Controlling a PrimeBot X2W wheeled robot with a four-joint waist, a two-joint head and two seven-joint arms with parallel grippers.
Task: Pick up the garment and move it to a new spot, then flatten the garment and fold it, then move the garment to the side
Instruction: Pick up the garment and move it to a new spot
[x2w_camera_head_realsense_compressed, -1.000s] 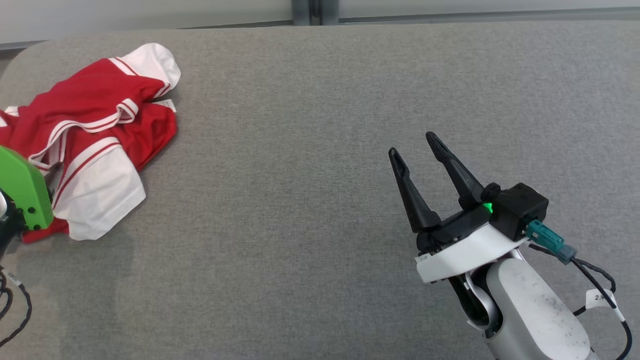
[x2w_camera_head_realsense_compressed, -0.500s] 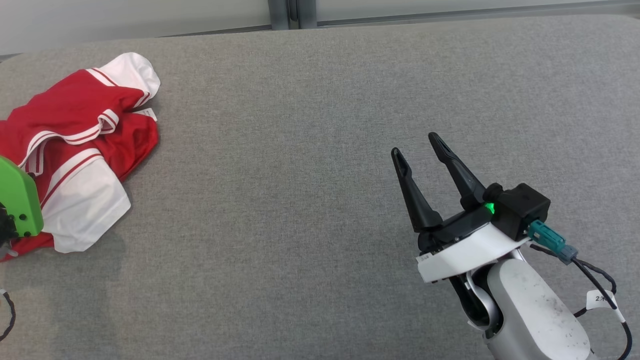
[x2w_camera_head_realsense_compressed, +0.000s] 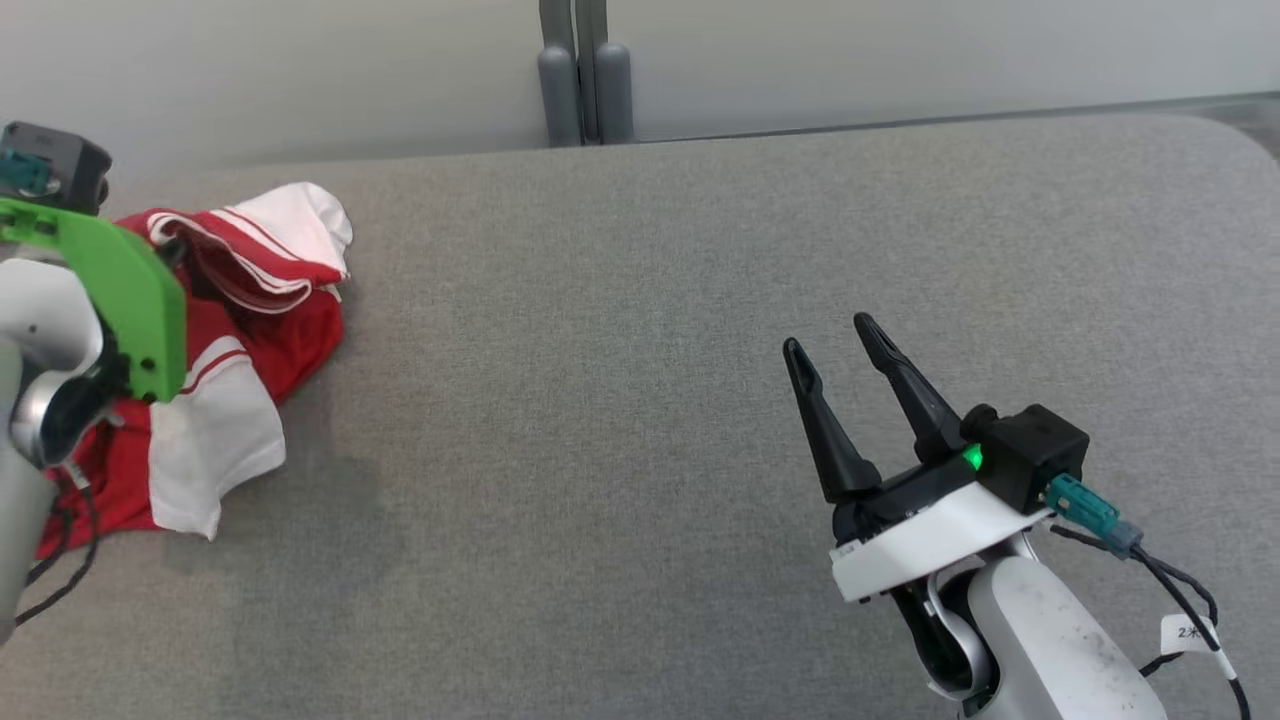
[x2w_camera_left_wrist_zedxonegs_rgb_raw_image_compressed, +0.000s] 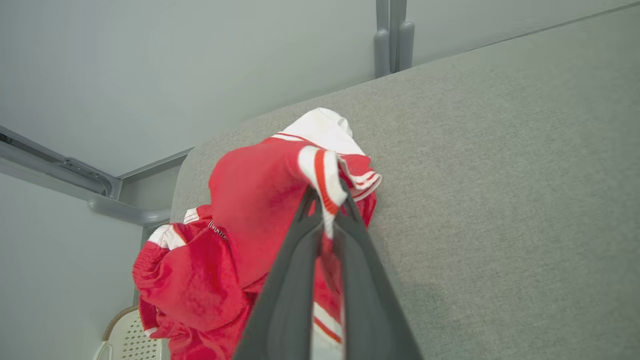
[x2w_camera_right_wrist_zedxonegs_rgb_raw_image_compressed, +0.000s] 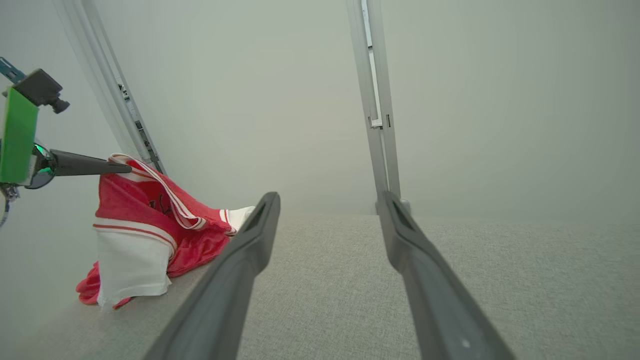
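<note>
The left tool (x2w_camera_left_wrist_zedxonegs_rgb_raw_image_compressed: 326, 197) pinched a striped hem of the red-and-white garment (x2w_camera_left_wrist_zedxonegs_rgb_raw_image_compressed: 250, 200), holding part of it raised at the grey bench's (x2w_camera_head_realsense_compressed: 600, 400) far-left corner, the rest heaped there; the right tool (x2w_camera_head_realsense_compressed: 826, 335) hung spread, well apart.

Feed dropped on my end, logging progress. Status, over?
Left pincer shut on garment trim, one end held up. Right pincer open, idle over grey surface. Nothing seen in the way.
</note>
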